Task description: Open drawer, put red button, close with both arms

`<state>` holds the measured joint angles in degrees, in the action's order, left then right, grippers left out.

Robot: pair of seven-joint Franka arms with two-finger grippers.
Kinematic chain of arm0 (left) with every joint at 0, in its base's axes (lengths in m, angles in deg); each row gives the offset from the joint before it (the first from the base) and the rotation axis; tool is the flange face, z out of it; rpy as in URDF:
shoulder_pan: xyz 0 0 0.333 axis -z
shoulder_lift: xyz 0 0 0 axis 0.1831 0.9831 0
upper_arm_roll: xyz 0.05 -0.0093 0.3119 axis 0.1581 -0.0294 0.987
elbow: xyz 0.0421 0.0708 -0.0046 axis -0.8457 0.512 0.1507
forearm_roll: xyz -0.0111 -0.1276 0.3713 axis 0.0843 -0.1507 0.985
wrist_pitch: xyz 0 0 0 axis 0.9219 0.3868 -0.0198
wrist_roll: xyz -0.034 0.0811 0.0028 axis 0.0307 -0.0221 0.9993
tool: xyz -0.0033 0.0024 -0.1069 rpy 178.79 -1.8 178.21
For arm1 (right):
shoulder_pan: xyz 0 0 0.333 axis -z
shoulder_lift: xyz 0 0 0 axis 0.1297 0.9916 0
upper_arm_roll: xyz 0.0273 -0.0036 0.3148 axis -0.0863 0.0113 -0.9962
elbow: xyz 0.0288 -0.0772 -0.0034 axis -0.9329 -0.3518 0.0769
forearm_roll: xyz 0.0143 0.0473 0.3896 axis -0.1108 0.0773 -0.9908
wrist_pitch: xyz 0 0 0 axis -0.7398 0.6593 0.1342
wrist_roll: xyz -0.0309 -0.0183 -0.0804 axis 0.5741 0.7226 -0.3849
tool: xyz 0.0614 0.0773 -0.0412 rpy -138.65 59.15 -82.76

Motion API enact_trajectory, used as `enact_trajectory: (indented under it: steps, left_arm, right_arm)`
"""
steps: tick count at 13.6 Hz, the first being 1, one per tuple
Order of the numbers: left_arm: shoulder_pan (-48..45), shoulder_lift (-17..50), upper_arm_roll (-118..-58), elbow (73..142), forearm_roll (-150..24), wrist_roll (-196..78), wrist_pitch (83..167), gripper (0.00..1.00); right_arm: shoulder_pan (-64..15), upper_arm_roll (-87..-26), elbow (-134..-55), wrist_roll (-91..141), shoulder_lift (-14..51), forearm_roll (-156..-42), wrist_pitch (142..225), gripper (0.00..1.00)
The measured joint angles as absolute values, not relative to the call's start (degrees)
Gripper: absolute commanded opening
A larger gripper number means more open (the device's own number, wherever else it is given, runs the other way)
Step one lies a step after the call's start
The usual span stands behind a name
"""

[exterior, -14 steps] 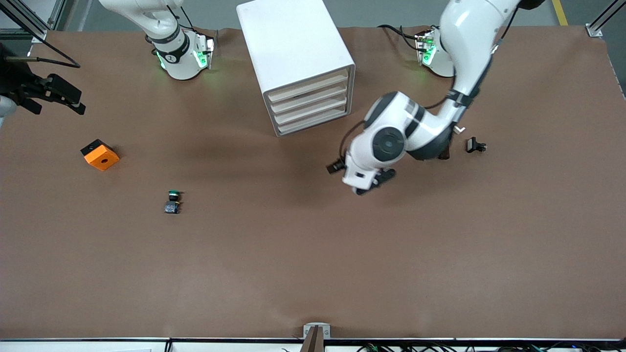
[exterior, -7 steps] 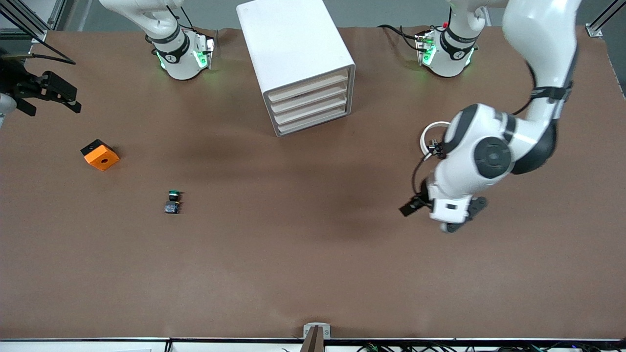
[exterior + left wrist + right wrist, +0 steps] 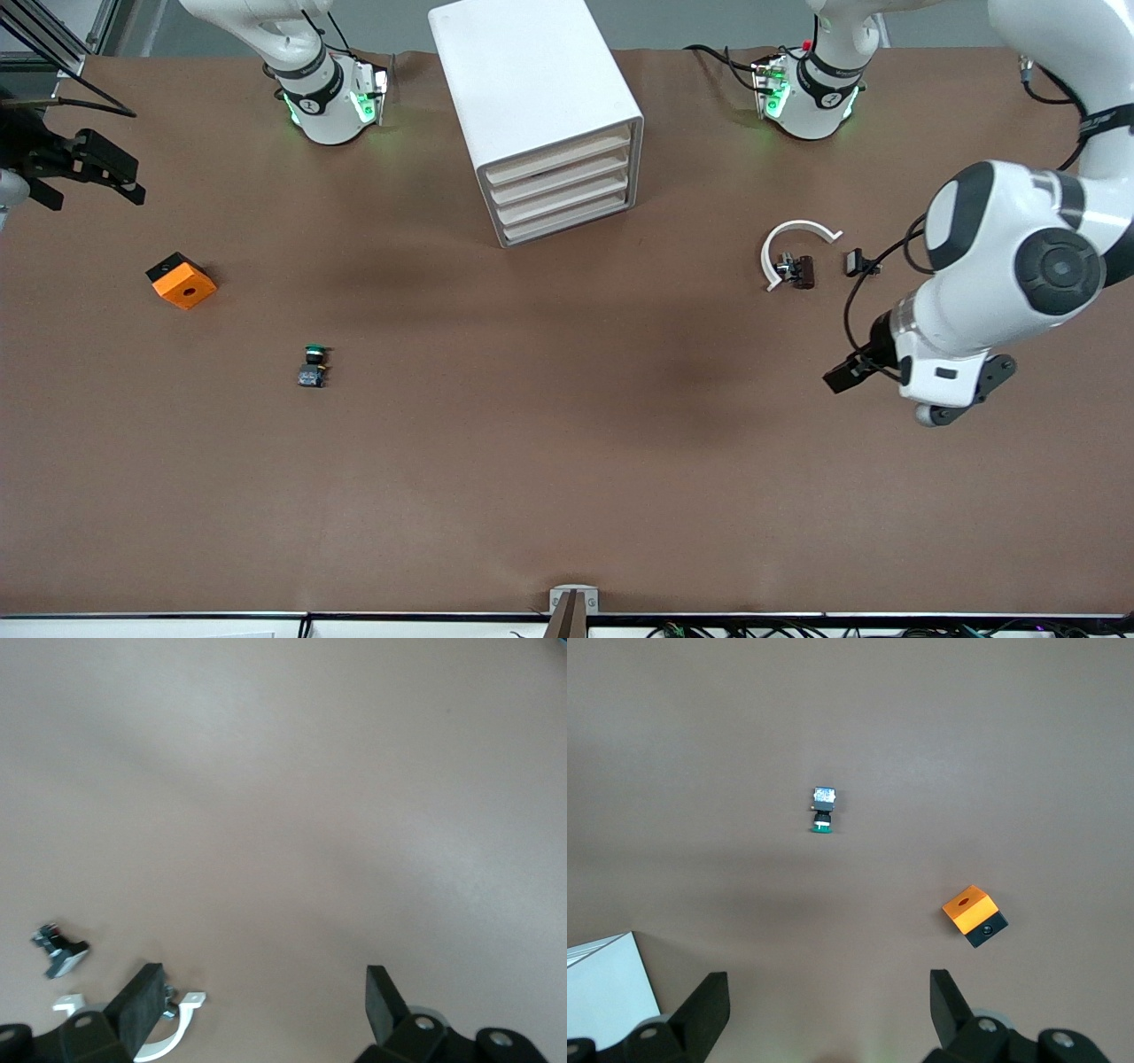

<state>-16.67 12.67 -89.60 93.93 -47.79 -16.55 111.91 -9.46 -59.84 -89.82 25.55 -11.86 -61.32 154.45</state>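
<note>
Left gripper (image 3: 257, 1005) open, boxy white cabinet (image 3: 532, 106)

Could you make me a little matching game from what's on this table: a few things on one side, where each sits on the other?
Things:
1. cabinet
2. orange block
3. green button
4. white clip

Places:
A. toward the left arm's end of the table
B. between the two arm bases
C. toward the right arm's end, well in from the table edge
D. nearer the front camera than the orange block

Pairs: 1-B, 2-C, 3-D, 4-A
</note>
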Motion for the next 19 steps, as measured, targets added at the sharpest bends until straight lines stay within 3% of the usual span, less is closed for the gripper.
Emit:
enact_trajectory:
  steps: [6,10,14,19]
  left_arm:
    - [-20.4,6.6,-89.3,88.8,-47.7,-28.2,104.8,1.00]
    - [-18.1,-0.4,-83.1,88.8,-48.1,-43.0,100.0,1.00]
    - [-13.2,-8.7,-73.8,93.4,-53.7,-54.5,97.7,1.00]
    - [-12.9,-13.7,-72.4,99.0,-54.3,-57.9,97.6,1.00]
  right_arm:
    - [-9.5,-59.9,-89.8,21.7,-11.5,-60.8,154.5,1.00]
    - [-9.5,-59.9,-89.8,21.2,-10.9,-60.8,154.0,1.00]
    - [-9.5,-59.9,-89.8,21.2,-10.9,-60.8,153.8,1.00]
    - [-9.5,-60.1,-89.7,22.3,-10.9,-60.8,150.9,1.00]
